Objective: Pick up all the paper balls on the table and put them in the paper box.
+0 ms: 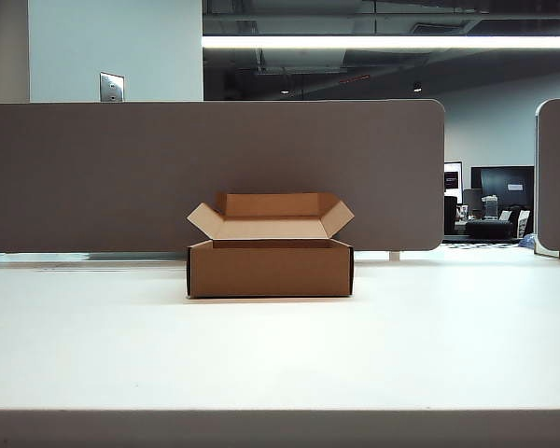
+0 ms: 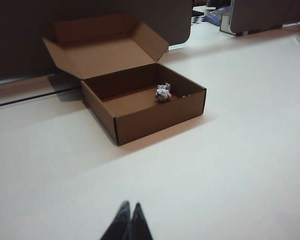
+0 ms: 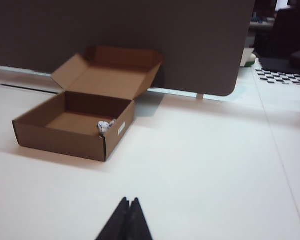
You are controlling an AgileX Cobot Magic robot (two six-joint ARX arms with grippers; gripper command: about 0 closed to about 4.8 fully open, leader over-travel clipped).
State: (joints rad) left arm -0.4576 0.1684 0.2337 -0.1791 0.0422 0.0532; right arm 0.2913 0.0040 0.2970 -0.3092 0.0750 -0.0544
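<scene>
A small crumpled wad of white paper with blue and dark ink marks [image 2: 163,93] lies on the floor of the low rectangular brown cardboard box [image 1: 270,269], close to one of its corners; the right wrist view shows the same kind of wad [image 3: 106,126] tucked against the inside of the box wall near a corner. Only this one paper ball can be made out clearly; a pale speck beside it in the left wrist view is too small to identify. From the exterior view the box's front wall hides the inside, so no paper is visible there. The box [image 2: 140,100] stands open, its large rear flap leaning back and the two side flaps spread outward, and it sits on the broad smooth white worktop [image 1: 280,355], towards the back and just in front of the tall grey-brown divider panel [image 1: 215,168]. The worktop around the box [image 3: 75,125] shows no loose paper. The left hand [image 2: 129,222] hangs well above the bare worktop [image 2: 215,175], well apart from the box, with its two dark fingertips pressed together and nothing between them. The right hand [image 3: 128,220] hangs likewise over the worktop [image 3: 205,175] on the other side, well apart from the box, its dark fingertips also pressed together on nothing. Neither arm appears in the exterior view.
</scene>
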